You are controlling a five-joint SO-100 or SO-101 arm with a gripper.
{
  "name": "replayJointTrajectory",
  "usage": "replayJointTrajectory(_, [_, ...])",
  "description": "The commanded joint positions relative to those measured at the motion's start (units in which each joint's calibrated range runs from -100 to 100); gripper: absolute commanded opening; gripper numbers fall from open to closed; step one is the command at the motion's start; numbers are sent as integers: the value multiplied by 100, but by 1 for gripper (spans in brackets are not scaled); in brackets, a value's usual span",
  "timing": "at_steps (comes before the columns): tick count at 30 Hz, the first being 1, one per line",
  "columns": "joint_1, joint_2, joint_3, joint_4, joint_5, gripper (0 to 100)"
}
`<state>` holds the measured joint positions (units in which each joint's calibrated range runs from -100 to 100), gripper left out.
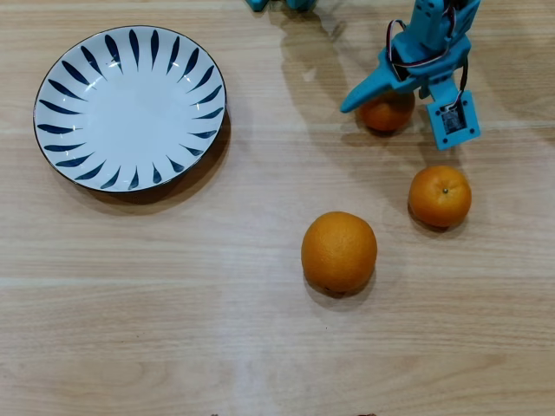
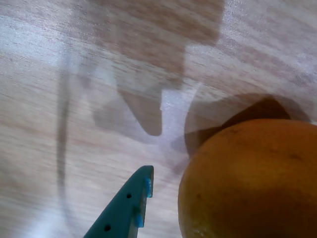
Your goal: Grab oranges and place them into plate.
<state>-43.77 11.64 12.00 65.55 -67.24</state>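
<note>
Orange [image 2: 252,183] just right of hand's [image 1: 388,102] fingertip [image 2: 143,181], jaws spread

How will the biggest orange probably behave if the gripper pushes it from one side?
The biggest orange looks round and rests free on the smooth wooden table, so it would likely roll away instead of sliding. Its dimpled skin should probably give the fingers fair grip. It appears wide, so the gripper may need to open fully.

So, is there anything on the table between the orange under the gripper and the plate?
Nothing visible. The orange under the gripper has bare wood between it and the plate in the overhead view. The other two oranges lie nearer the bottom of that view, off the path.
</note>
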Motion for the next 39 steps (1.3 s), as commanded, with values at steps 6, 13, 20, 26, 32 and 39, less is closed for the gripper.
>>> replayJointTrajectory(6, [152, 163, -263, -53, -35, 52])
replayJointTrajectory(13, [168, 163, -254, -44, -35, 29])
replayJointTrajectory(20, [168, 138, -263, 16, -35, 28])
replayJointTrajectory(26, [385, -361, -435, 231, 111, 28])
replayJointTrajectory(32, [1135, -1502, -389, 944, 530, 28])
replayJointTrajectory(39, [2885, -2930, 344, 1047, 1544, 28])
